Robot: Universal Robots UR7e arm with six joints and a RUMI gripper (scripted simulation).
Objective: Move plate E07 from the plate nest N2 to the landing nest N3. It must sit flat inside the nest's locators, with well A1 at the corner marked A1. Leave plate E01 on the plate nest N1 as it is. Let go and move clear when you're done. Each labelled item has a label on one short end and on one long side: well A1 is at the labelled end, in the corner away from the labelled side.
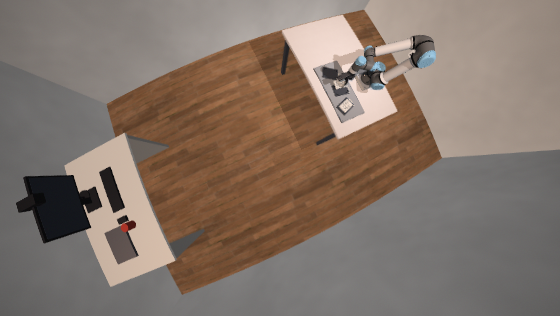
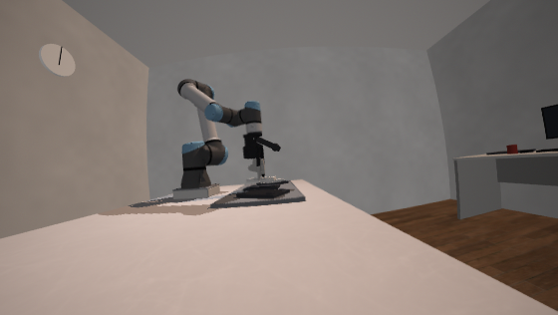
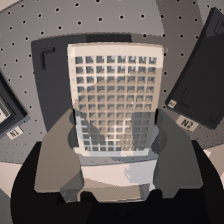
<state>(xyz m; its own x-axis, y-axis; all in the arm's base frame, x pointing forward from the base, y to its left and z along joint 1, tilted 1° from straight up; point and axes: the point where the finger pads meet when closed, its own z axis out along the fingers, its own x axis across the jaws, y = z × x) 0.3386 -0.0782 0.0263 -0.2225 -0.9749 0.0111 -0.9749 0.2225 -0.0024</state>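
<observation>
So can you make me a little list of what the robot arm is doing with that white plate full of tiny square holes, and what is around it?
holder: two-jaw gripper, closed on the plate
held thing: white plastic plate with a grid of small square wells
underneath: dark flat nest on the grey dotted board
right side: black nest labelled N2, nothing on it
left side: nest labelled N1, only its edge shows
arm: grey and blue jointed arm, reaching down over the beige table
</observation>
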